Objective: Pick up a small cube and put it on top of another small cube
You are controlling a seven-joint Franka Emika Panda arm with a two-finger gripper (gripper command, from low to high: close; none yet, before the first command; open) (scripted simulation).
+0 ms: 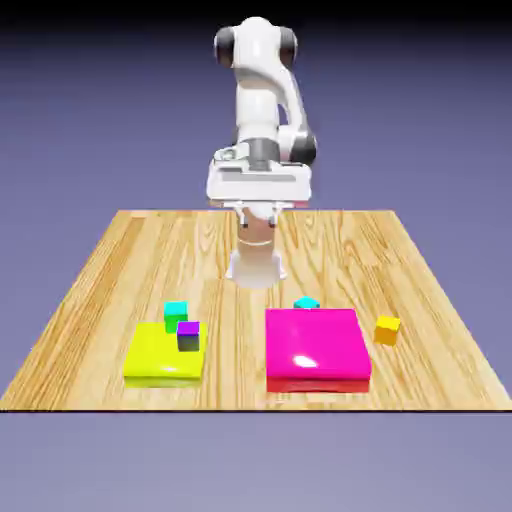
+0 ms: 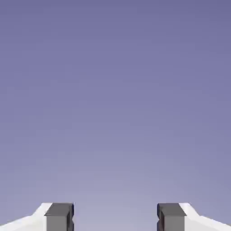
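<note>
In the exterior view the white arm stands folded near the middle of the wooden table (image 1: 120,260), its hand held high above the boards and well apart from every cube. The gripper (image 1: 256,214) is mostly hidden under the broad white hand, so from here its fingers are hard to read. Toward the near edge lie two flat slabs: a yellow slab (image 1: 155,358) on the exterior view's left and a larger pink slab (image 1: 315,350) on the exterior view's right. The small orange-yellow cube (image 1: 387,329) sits on the bare wood just beside the pink slab's right edge, apart from it. The green cube with a cyan top (image 1: 176,314) rests at the yellow slab's far edge; whether it stands on the slab or just behind it I cannot tell. Just beside it, on the yellow slab, sits a dark purple-topped cube (image 1: 188,335). An all-cyan cube (image 1: 306,302) lies at the pink slab's far edge.

In the hand view only the plain blue-violet backdrop (image 2: 115,90) fills the picture. The two grey fingertips (image 2: 58,215) stand wide apart at the bottom edge, with nothing between them.
</note>
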